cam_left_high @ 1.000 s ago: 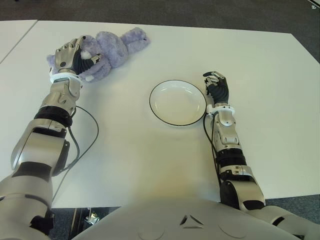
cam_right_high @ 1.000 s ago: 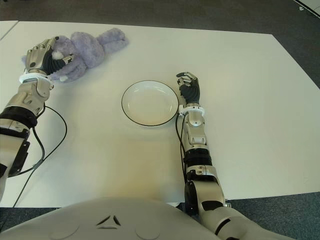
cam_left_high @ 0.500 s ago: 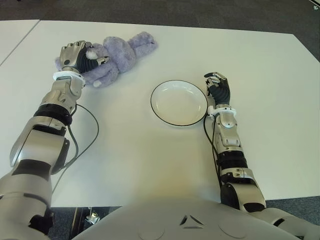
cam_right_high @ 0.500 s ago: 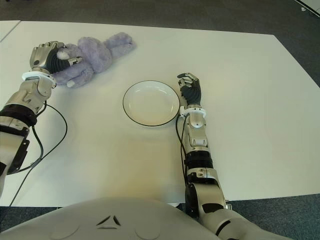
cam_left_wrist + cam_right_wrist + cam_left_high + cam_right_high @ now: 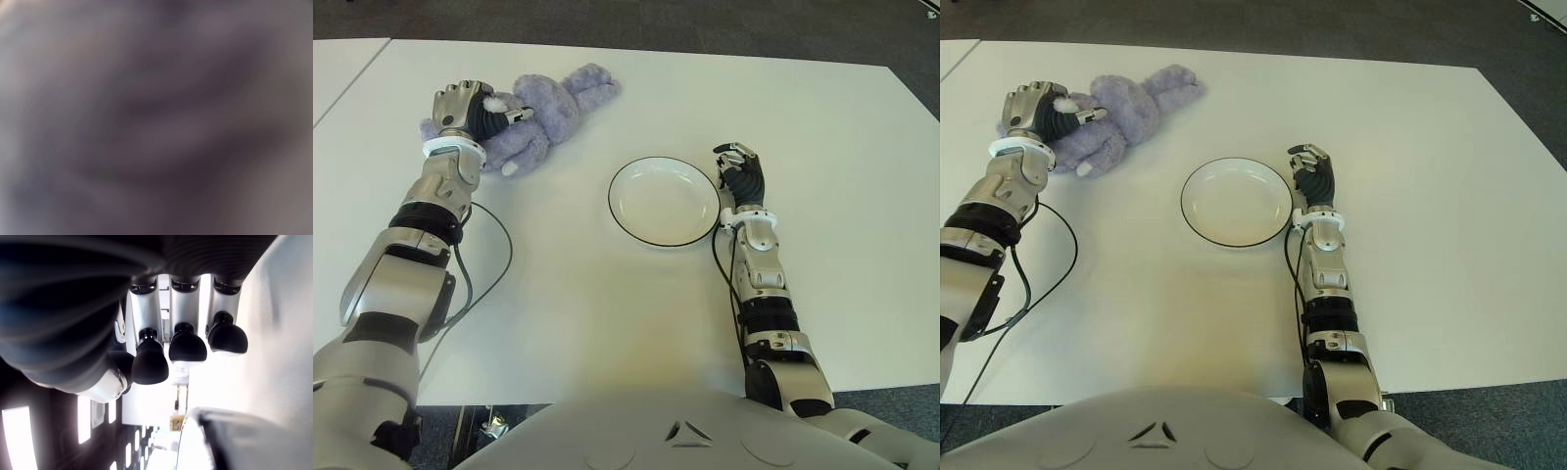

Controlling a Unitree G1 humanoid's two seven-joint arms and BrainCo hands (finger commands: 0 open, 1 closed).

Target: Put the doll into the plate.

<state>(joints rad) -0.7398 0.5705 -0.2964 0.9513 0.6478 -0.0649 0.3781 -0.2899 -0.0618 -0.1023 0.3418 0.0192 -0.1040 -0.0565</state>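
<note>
The left robot hand is curled tight around the soft, fluffy purple toy doll. Its fingers wrap over one end of the doll, near the far left part of the big white worktop. The rest of the doll sticks out from the hand toward the middle of the worktop, and its lower part looks to touch the top. The left wrist view is filled with a blurry purple-grey shape, so it tells nothing more about the hold. The left arm reaches forward, long and nearly straight, from the robot's body to the doll.

The round white plate with a thin black rim lies in the middle of the worktop, well apart from the doll. Nothing is in it.

The right robot hand is just beside the plate, on the plate's right side. Its fingers are bent in a loose way and hold nothing. The right arm lies straight along the worktop, pointing forward.

A thin black cable loops on the worktop beside the left arm.
</note>
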